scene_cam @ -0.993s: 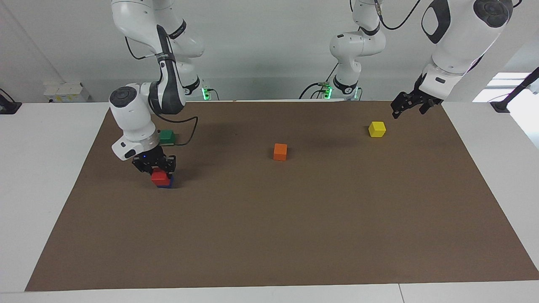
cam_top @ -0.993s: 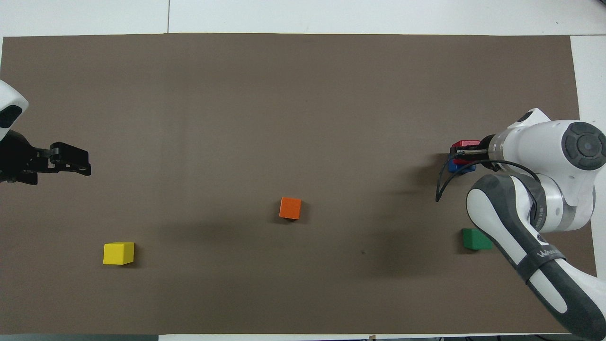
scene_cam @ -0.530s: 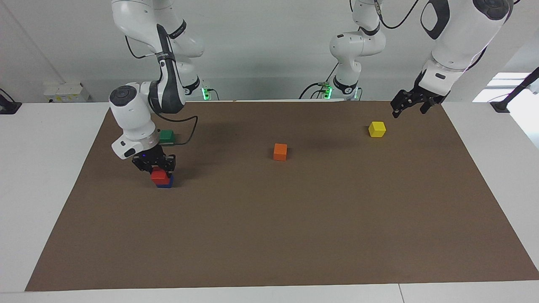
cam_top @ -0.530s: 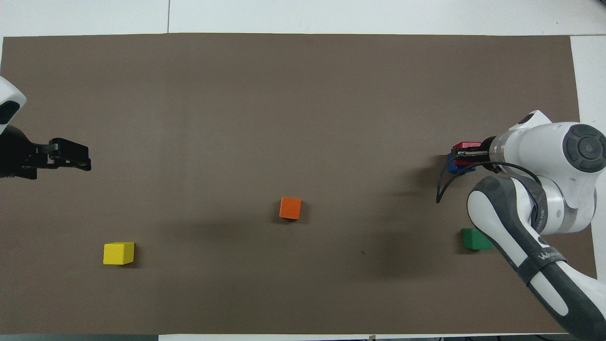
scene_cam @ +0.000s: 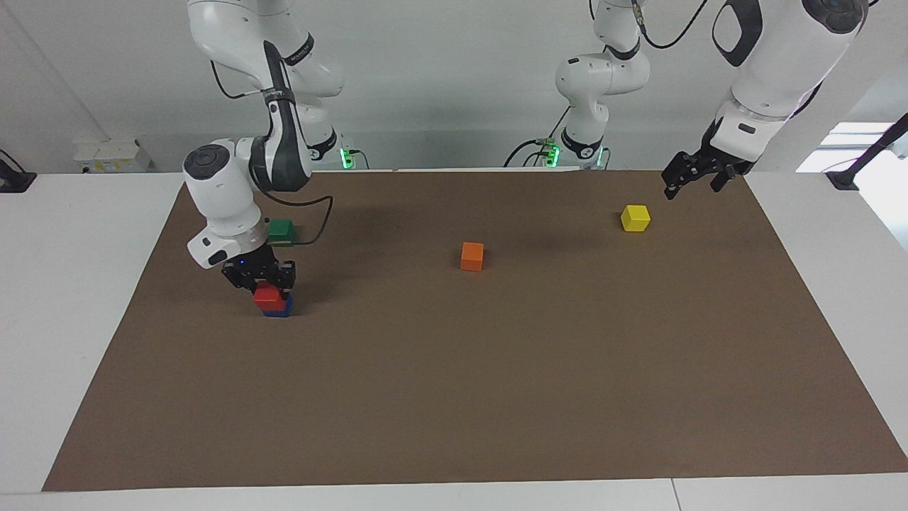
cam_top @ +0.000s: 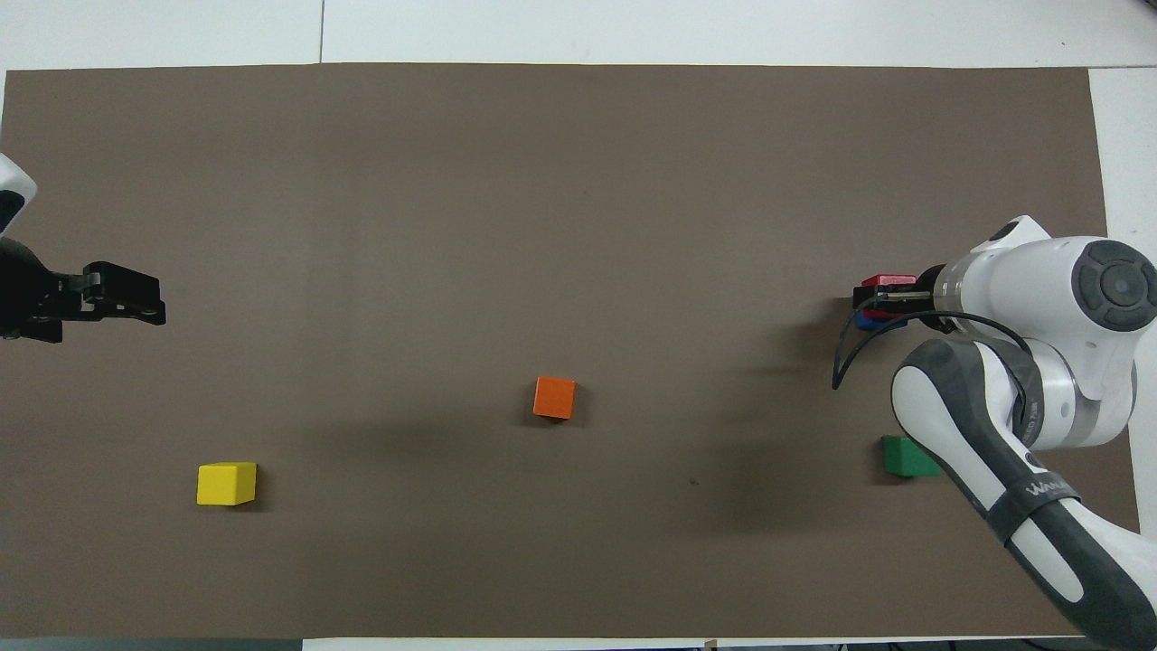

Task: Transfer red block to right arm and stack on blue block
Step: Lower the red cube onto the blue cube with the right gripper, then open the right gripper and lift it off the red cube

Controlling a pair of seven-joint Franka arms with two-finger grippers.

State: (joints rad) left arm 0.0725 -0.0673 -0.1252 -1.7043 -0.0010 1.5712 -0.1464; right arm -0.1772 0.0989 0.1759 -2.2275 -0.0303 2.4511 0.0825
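The red block sits on the blue block at the right arm's end of the mat. Only a sliver of each shows in the overhead view: red block, blue block. My right gripper is directly over the stack, open, with its fingers about the red block's top; it also shows in the overhead view. My left gripper is open and empty, up in the air over the left arm's end of the mat; it also shows in the overhead view.
A green block lies close to the right arm's wrist, nearer to the robots than the stack. An orange block lies mid-mat. A yellow block lies below the left gripper's side. The brown mat covers the table.
My right gripper has opened wider at the stack while the red block stayed on the blue block. My left gripper has stayed where it was.
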